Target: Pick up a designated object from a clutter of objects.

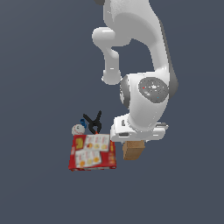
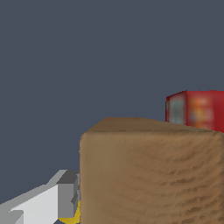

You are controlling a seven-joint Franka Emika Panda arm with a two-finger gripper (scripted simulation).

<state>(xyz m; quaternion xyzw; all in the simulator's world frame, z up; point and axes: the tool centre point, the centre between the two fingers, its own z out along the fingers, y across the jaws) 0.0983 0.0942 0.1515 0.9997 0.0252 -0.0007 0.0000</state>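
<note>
Gripper (image 1: 133, 142): sits directly over the plain tan-brown wooden block (image 1: 133, 150); one grey fingertip pad (image 2: 68, 192) lies against the block's side, the other is hidden, so whether it grips cannot be told.
Block: just beside the flat red printed box (image 1: 93, 152), on the exterior view's right.
Clutter: black clamp (image 1: 93, 122) and white ball (image 1: 78, 129) touch the box's far edge.
Surface: plain grey floor (image 1: 39, 78).
</note>
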